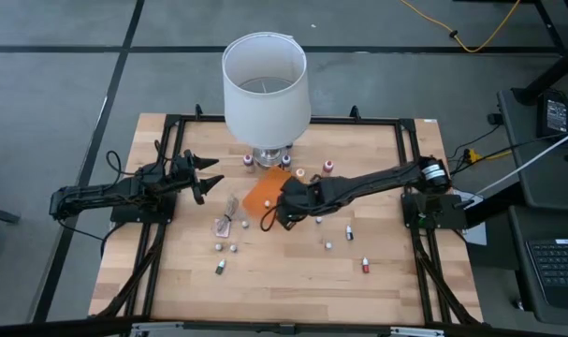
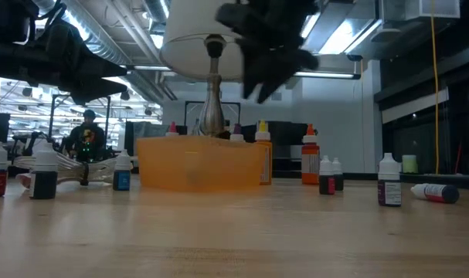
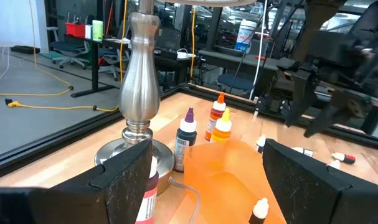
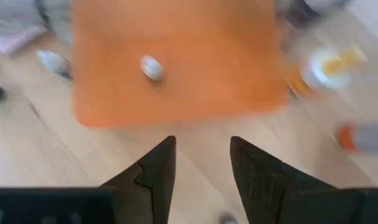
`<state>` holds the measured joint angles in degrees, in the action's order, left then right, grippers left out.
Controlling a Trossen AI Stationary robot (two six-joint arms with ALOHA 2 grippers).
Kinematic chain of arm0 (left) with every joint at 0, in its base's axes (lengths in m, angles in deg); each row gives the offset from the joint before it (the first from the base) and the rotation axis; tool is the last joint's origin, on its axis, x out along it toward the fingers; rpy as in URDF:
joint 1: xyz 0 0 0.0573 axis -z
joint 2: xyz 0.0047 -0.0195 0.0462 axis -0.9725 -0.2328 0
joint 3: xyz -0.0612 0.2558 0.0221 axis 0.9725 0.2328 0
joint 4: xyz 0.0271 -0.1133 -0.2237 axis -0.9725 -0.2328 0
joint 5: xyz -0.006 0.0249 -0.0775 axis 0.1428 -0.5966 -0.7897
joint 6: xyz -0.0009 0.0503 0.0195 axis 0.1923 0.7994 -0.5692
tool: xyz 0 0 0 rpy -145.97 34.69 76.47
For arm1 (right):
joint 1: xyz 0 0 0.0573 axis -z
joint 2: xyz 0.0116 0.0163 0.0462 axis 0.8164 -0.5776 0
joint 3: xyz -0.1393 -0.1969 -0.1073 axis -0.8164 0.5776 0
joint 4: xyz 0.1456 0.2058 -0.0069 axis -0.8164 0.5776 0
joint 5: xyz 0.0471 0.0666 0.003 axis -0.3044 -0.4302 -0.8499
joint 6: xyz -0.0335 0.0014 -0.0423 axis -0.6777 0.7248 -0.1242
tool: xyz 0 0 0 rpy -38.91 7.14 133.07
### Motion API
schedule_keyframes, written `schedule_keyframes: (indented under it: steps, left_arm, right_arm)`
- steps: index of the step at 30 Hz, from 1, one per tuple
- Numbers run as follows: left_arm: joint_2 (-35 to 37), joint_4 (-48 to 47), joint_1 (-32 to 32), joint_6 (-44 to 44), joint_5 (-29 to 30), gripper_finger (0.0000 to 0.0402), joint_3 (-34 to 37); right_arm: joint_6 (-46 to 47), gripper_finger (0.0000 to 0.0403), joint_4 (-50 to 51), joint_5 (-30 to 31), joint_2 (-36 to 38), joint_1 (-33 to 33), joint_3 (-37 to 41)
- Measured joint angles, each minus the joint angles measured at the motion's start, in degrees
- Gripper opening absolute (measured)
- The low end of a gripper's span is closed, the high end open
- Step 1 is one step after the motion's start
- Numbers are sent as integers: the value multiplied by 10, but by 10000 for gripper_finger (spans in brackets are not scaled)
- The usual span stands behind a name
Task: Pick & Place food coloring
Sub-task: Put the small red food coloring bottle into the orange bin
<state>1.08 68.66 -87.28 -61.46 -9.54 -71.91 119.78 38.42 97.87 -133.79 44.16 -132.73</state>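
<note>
**Low view: bottles scattered, tray mid-table, R gripper empty above it**

Low view, near to far: bare wooden table (image 2: 234,232) in front; then a loose row of bottles (image 2: 389,185) spread across the width, one lying on its side at far right (image 2: 435,192). Behind them sits the orange tray (image 2: 199,164), w/ more bottles standing along its far edge near the lamp (image 2: 211,93). Judged: tray is the drop-off point, set centrally so both arms can reach it; most bottles are not yet in it.

High view: tray (image 1: 265,194) lies just in front of the lamp base; bottles lie around it, several to its front-left beside the lamp's bundled cord, others to the right & front-right, well apart.

R gripper (image 4: 201,165) hovers over the tray's near edge, fingers partly open w/ a clear gap, holding nothing, touching nothing. One white-capped bottle (image 4: 151,67) rests on the tray itself; an orange-topped one (image 4: 326,67) stands just beside it.

L gripper (image 3: 204,177) waits at table's left side, fingers wide apart & empty, aimed toward lamp & tray; purple (image 3: 187,140) & orange-capped bottles stand beyond it.
</note>
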Motion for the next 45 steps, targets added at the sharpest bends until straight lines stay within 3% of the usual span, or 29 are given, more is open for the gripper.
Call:
schedule_keyframes:
  steps: [13,21,31,45]
  left_arm:
    - [0,0,0,0,0,294,0]
    - [0,0,0,0,0,294,0]
    - [0,0,0,0,0,294,0]
    - [0,0,0,0,0,294,0]
  right_arm:
    - [246,154,105,-123,159,-14,183]
    - [337,154,114,-279,238,-16,285]
    - [363,154,79,-481,246,-10,358]
    - [445,154,-101,-556,216,-10,455]
